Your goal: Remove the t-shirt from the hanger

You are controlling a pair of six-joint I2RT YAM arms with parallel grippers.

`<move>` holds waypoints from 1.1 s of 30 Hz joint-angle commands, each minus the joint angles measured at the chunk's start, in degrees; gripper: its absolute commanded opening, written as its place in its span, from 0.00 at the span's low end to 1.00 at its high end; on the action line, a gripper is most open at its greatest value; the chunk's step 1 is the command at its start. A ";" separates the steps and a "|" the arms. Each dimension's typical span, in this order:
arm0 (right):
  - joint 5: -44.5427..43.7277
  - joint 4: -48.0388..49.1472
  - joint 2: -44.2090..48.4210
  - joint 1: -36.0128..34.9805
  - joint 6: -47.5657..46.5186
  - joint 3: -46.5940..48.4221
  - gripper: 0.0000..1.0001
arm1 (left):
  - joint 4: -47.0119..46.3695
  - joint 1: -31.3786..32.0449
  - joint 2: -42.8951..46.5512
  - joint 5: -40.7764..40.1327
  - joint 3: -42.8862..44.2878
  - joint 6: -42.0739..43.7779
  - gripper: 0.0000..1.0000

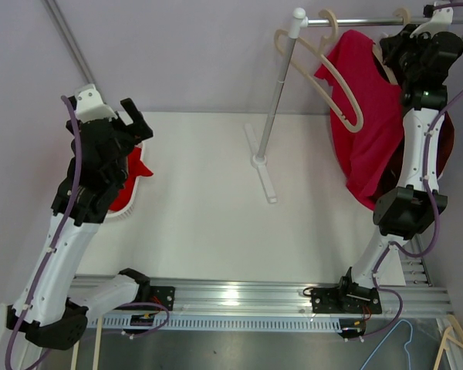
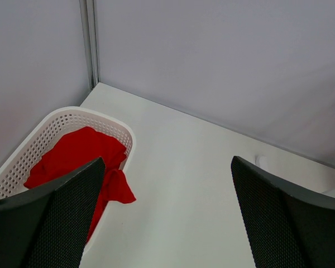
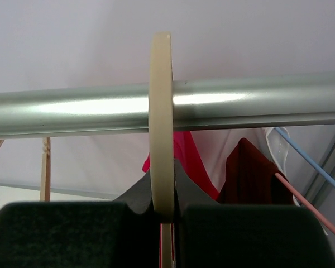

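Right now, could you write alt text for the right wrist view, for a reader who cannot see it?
The right end effector is shut on a cream hanger hook that hangs over a horizontal metal rail. Behind the rail hang a bright red garment and a dark red garment, before a pale wall.

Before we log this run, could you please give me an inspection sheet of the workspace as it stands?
Surface: white table, carrying the rail stand.
Job's things: red t-shirt on a cream hanger, hooked over the metal rail.
Clutter: basket holding red cloth; spare hanger on the rail.
Grippers: left tool open near the basket; right tool shut on the hanger's hook.
Cables: purple cables run along both arms.
Surroundings: grey walls; loose hangers below the near edge.
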State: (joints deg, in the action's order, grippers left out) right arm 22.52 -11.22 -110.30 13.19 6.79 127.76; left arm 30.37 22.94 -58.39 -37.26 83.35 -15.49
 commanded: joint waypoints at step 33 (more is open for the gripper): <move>-16.94 -4.94 18.71 -4.14 1.38 -10.25 0.00 | -11.90 17.73 5.57 -5.27 -7.14 12.83 0.99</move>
State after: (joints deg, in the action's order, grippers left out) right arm 14.92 -14.94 -97.01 9.98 5.23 118.21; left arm 22.68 35.79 -52.23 -40.51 77.87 -6.85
